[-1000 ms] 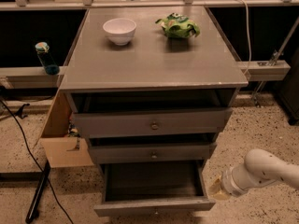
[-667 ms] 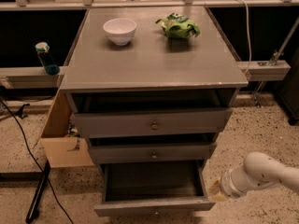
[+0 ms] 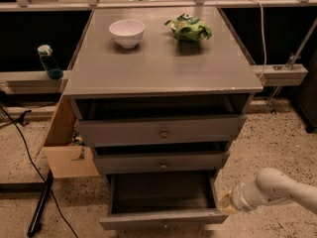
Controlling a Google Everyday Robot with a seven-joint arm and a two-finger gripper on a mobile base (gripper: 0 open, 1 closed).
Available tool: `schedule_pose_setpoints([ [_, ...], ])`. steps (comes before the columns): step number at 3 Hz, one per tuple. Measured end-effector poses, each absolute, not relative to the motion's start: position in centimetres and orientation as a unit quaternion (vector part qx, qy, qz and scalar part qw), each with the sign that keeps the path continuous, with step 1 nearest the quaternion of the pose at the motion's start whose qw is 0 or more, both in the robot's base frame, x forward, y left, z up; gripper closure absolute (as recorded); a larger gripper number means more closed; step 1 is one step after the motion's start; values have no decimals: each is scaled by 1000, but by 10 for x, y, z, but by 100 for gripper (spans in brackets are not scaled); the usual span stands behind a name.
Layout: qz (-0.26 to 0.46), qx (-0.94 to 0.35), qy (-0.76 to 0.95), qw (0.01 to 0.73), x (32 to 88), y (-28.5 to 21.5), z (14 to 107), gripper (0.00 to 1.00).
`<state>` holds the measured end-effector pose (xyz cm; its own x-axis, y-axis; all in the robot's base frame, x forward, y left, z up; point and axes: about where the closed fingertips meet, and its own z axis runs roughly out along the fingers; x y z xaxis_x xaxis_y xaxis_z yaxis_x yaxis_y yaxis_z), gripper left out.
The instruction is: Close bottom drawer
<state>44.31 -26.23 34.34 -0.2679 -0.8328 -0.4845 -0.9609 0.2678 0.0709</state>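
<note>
Camera view: indistinct gripper (image 3: pixel 226 203) just beside open bottom drawer (image 3: pixel 161 195).

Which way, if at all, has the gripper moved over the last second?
Yes. The gripper has edged left and slightly down, closing in on the right front corner of the open bottom drawer.

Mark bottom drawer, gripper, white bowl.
bottom drawer (image 3: pixel 161 196): camera view, tray floor.
gripper (image 3: pixel 225 203): camera view, tip beside the drawer's right front corner.
white bowl (image 3: pixel 127 37): camera view, outer wall.
</note>
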Motion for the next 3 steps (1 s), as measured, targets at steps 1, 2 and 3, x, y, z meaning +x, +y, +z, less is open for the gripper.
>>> schedule_pose_setpoints([
  [1, 191, -566, 783, 173, 446, -264, 305, 100],
  [2, 209, -555, 790, 155, 441, -265, 257, 100],
  [3, 215, -555, 790, 149, 441, -264, 242, 100],
])
